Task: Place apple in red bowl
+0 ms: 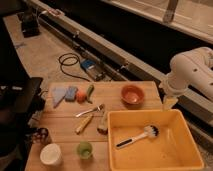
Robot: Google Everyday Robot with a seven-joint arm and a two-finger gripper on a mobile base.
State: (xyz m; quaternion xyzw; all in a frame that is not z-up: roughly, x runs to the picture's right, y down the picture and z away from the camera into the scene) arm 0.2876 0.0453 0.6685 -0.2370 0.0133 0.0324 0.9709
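Camera view | end effector [169, 103] by yellow tub [170, 146] | vegetable [89, 92] beside apple [80, 96]

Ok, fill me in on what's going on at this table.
A one-armed robot is set to put the apple into the red bowl, and nothing is in hand yet. Its gripper hangs at the right edge of the wooden table, just behind the yellow tub and well away from the fruit. The apple lies on the far left part of the table, between a blue sponge and a long green vegetable. The bowl has no apple in it.
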